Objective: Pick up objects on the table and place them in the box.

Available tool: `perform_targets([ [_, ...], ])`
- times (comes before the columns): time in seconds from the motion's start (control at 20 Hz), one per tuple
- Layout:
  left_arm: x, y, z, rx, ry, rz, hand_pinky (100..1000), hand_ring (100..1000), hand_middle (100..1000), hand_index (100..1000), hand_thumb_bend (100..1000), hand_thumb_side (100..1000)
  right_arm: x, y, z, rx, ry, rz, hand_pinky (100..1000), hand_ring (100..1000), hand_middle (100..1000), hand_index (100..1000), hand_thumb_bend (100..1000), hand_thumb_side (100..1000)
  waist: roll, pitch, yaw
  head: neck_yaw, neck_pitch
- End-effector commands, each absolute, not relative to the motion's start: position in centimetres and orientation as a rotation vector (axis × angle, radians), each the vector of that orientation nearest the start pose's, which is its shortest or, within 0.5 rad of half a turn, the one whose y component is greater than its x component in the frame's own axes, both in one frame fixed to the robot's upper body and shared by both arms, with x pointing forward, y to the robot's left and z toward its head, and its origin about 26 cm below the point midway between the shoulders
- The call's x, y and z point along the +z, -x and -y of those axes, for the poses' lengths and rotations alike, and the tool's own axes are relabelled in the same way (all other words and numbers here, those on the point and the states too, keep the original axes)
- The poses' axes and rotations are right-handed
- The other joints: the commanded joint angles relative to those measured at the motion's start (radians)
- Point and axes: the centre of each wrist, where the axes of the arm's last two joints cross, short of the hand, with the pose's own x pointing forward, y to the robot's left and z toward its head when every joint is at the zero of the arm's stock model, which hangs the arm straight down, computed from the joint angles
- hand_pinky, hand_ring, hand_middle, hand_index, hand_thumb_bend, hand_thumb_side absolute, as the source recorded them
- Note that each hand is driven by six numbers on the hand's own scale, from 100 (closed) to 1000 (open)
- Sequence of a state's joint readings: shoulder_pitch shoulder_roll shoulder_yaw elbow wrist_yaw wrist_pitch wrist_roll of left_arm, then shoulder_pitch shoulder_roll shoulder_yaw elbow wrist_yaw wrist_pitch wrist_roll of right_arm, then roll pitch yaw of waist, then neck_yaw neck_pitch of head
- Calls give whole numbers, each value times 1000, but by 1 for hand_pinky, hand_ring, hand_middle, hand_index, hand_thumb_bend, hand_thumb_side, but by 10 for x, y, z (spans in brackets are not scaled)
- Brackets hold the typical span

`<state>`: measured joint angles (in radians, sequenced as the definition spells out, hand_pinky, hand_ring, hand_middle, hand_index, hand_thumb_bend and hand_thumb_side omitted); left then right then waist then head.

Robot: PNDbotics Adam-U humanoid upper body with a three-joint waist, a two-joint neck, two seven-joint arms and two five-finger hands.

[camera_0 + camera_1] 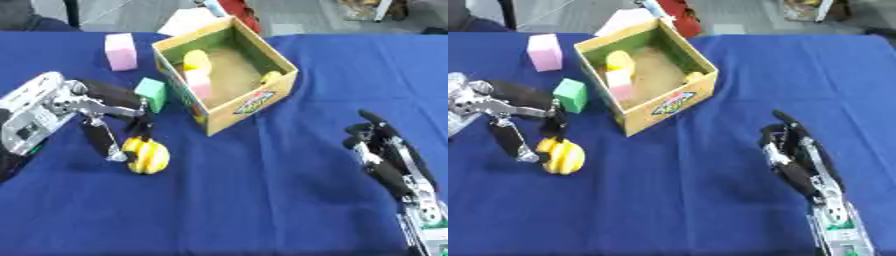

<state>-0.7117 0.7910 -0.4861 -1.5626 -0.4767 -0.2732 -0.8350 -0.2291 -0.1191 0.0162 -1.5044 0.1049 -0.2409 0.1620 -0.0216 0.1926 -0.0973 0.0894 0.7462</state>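
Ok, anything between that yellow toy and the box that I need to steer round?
The green block sits just left of the box, near the straight path from the yellow toy at the left robot hand. Lift over it.

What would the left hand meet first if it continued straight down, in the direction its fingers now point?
Probably the yellow striped toy: the left hand points its fingers down around it, one on each side. Below lies the blue table. Contact is hard to judge.
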Motion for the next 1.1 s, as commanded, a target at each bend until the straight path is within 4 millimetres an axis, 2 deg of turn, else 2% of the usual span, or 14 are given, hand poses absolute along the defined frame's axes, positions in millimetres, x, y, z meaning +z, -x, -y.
perform_targets([
  [0.05,264,-376,-253,-2220,-574,1301,657,464,440,572,303,174,45,-336,248,438,20,1947,651,613,660,924,100,422,12,-25,1,-5,-4],
  [0.2,288,-385,-234,-2172,-725,1421,658,463,439,565,328,179,43,-335,248,439,15,1942,651,613,660,925,100,423,11,-31,-1,-6,-6],
  [0.4,293,-415,-205,-2062,-864,1527,661,477,448,569,345,176,43,-335,246,441,6,1940,651,612,659,924,100,425,10,-32,-12,-1,-9],
  [0.65,267,-452,-173,-1941,-1012,1586,668,482,452,575,375,171,43,-336,239,452,-22,1945,651,612,659,924,100,425,2,-25,-42,16,-19],
  [0.85,239,-470,-157,-1858,-1163,1610,676,491,459,590,391,167,44,-337,233,462,-44,1951,651,612,659,924,100,425,-7,-13,-72,36,-24],
  [1.0,222,-478,-152,-1766,-1271,1619,710,575,556,733,436,172,45,-338,229,469,-59,1955,651,612,659,924,100,427,-12,-5,-86,47,-27],
  [1.1,215,-481,-150,-1726,-1328,1621,718,595,582,762,441,172,45,-338,228,471,-64,1955,651,612,659,924,100,428,-13,-2,-90,50,-28],
])
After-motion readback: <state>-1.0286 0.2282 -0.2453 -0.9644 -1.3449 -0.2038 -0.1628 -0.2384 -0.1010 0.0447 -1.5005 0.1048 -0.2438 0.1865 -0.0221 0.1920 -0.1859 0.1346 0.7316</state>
